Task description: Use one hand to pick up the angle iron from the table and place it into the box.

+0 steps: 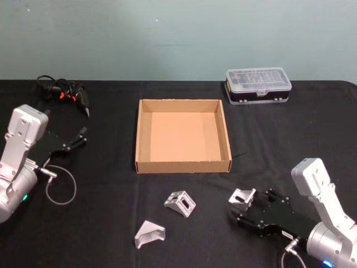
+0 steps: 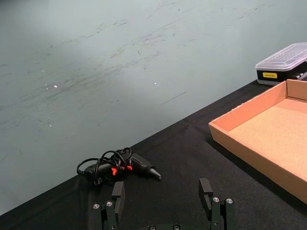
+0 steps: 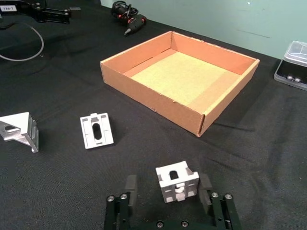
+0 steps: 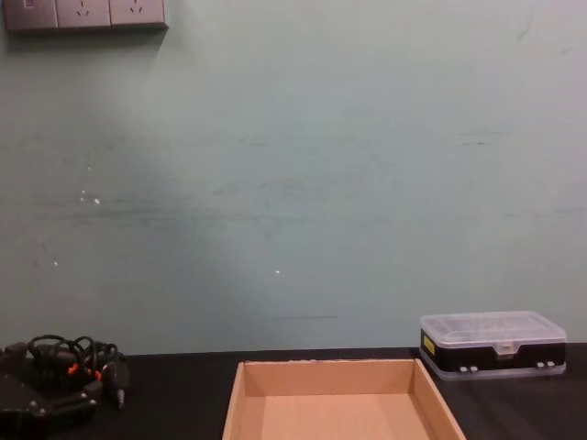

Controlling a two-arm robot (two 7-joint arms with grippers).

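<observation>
Both spread wide: right end effector (image 1: 249,206) low, left end effector (image 1: 75,139) parked.

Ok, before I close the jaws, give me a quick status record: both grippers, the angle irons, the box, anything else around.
right gripper: low at the near right of the table, jaws open on either side of the nearest angle iron
nearest angle iron: between the fingers, apparently resting on the table, not yet lifted
second angle iron: loose in front of the box
third angle iron: loose, nearer the robot, left of the second
box: centre of table, empty
left gripper: open, idle at the left
other items: clear-lidded case far right; corded tool far left
</observation>
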